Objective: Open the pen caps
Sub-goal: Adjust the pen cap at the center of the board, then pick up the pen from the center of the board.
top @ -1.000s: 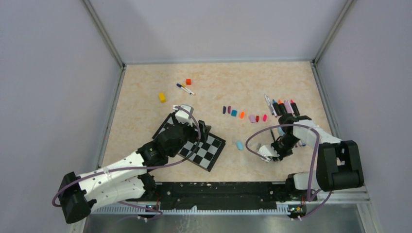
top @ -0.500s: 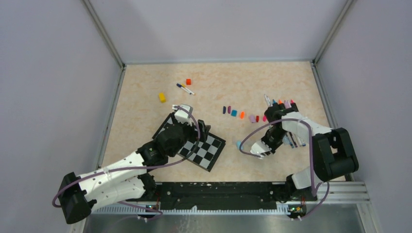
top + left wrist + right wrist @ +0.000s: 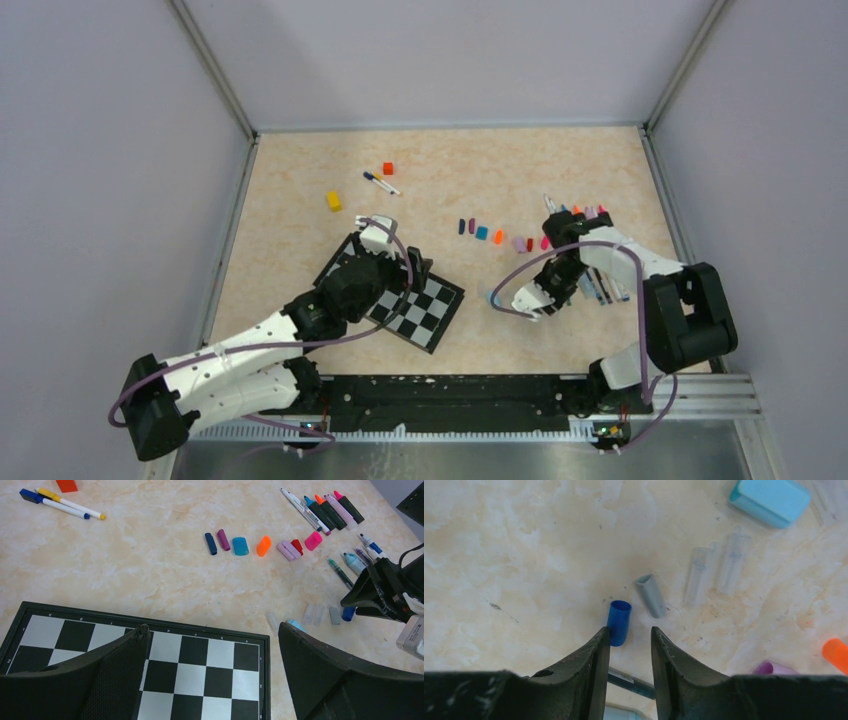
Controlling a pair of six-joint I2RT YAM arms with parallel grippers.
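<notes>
Your right tool [image 3: 630, 632] stands narrowly parted and holds nothing. The blue pen cap [image 3: 619, 622] lies on the surface [image 3: 524, 555] right at its fingertips, with a grey cap [image 3: 651, 595] just beside it and two clear caps [image 3: 716, 572] next along. Further out, a row of coloured caps [image 3: 263, 545] lies loose. Your left tool [image 3: 215, 629] gapes wide and empty above the chessboard [image 3: 200, 665].

Pen caps [image 3: 240, 546] in navy, purple, teal, orange, lilac, red and pink dot a beige, marble-veined table [image 3: 150, 570], next to a chessboard [image 3: 200, 665] checked in black and white with a black border. Other caps are royal blue [image 3: 619, 622], grey [image 3: 650, 595], clear [image 3: 731, 562] and sky blue [image 3: 770, 501]. The block [image 3: 333, 201] is yellow and the cube [image 3: 388, 168] orange-red.
</notes>
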